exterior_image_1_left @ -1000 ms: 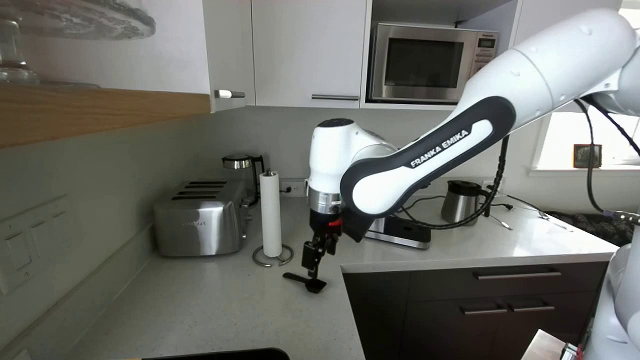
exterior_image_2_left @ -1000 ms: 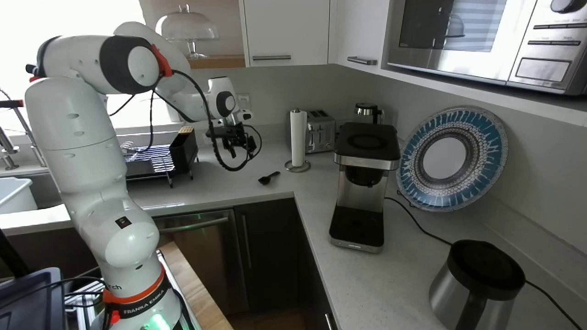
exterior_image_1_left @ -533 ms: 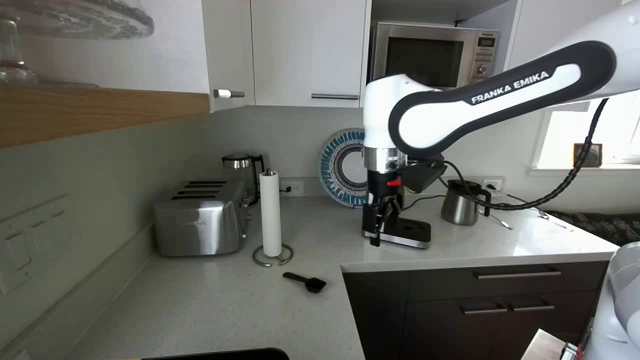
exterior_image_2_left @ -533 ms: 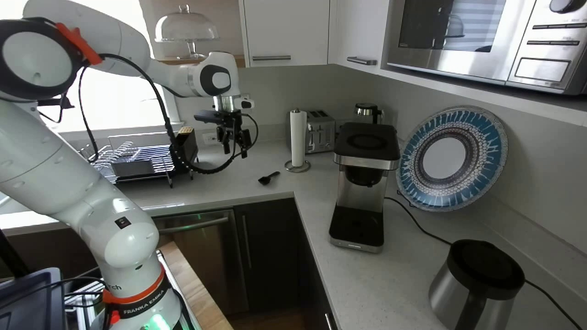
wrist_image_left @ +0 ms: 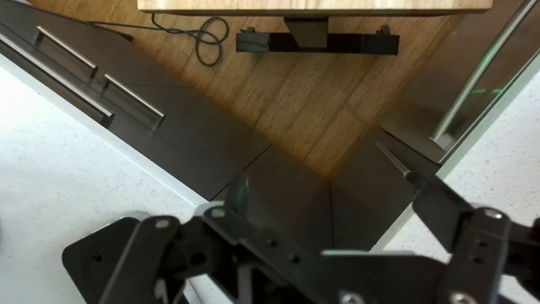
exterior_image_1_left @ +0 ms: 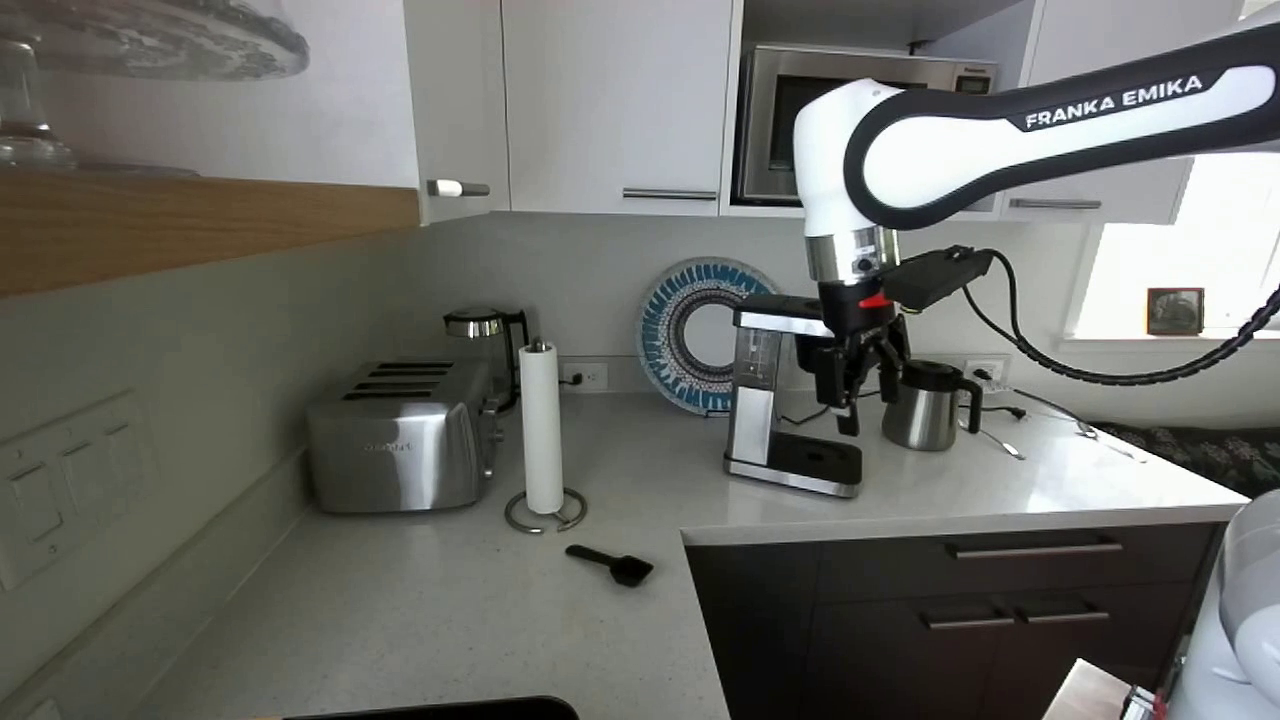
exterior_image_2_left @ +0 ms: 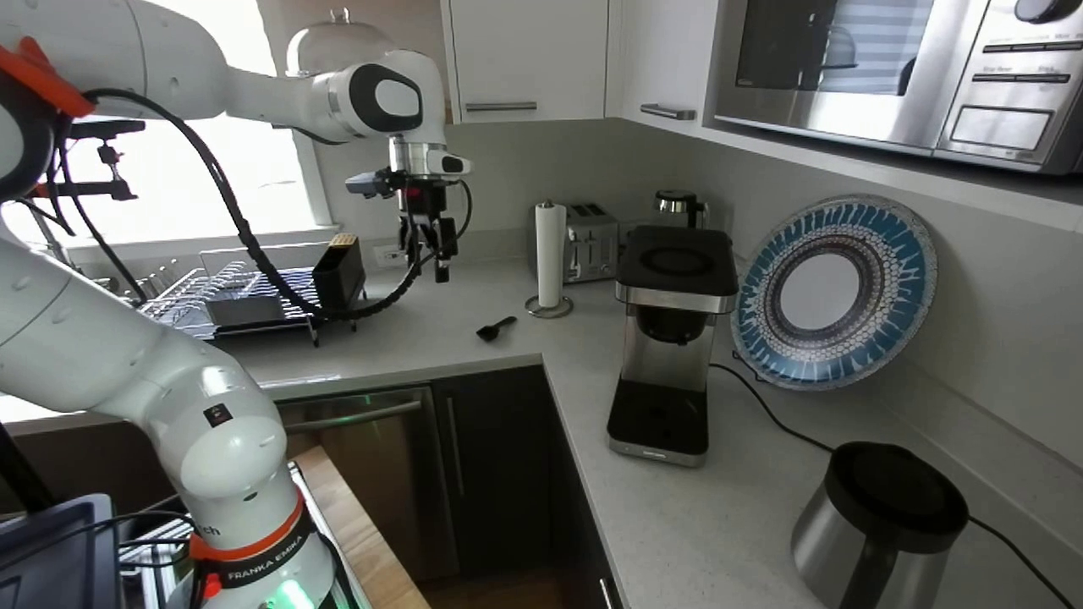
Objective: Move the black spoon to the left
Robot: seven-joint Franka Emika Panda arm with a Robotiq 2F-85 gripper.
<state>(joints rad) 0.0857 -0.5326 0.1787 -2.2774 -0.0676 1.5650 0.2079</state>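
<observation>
The black spoon [exterior_image_1_left: 628,570] lies on the white counter in front of the paper-towel roll. It also shows in an exterior view [exterior_image_2_left: 489,331], lying flat with its handle toward the roll. It is out of the wrist view. My gripper [exterior_image_1_left: 866,410] hangs in the air, pointing down, well above the counter and away from the spoon. It shows beside the coffee machine in an exterior view and over the counter's left part in an exterior view [exterior_image_2_left: 429,266]. In the wrist view its fingers [wrist_image_left: 333,192] are wide apart with nothing between them; floor and cabinets lie below.
The paper-towel roll [exterior_image_1_left: 542,430] on its stand and the toaster [exterior_image_1_left: 400,440] stand behind the spoon. The coffee machine [exterior_image_2_left: 668,423], a metal jug [exterior_image_2_left: 880,524] and a blue plate [exterior_image_2_left: 833,292] stand along the other counter. A dish rack [exterior_image_2_left: 245,313] stands by the window.
My gripper has risen and moved away from the spoon, rightward past the coffee machine in an exterior view. The spoon has stayed where it lay on the counter.
</observation>
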